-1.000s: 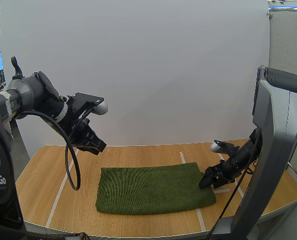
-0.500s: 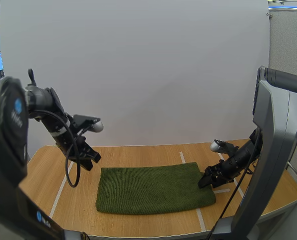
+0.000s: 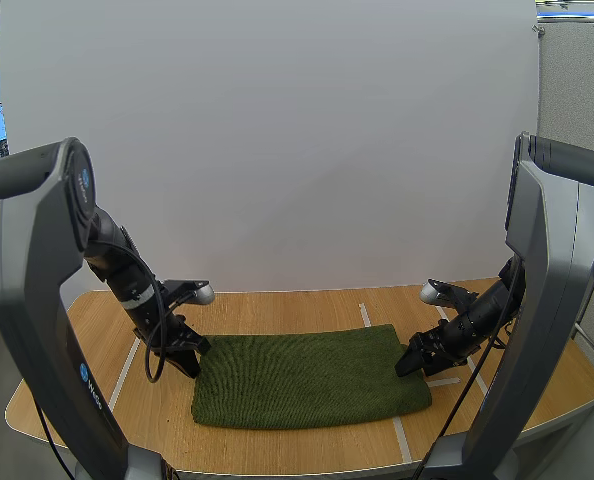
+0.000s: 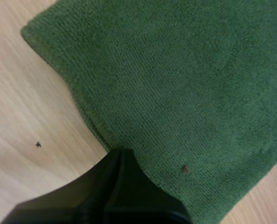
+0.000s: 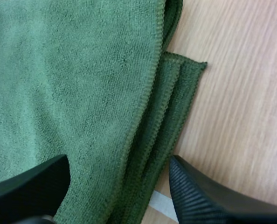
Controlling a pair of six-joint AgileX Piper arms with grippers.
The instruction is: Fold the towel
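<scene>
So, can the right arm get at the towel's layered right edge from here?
Probably yes: the right gripper stands open astride the towel's stacked edge on the table, with nothing in between.

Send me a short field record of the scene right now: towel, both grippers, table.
towel: green, lying flat, folded into layers, stacked edges showing at its right end
left gripper: shut, tip low at the towel's left edge; contact cannot be told
right gripper: open, astride the towel's right edge, one finger over the cloth, the other over bare wood
table: wooden, marked with white tape lines
lifted: nothing
</scene>
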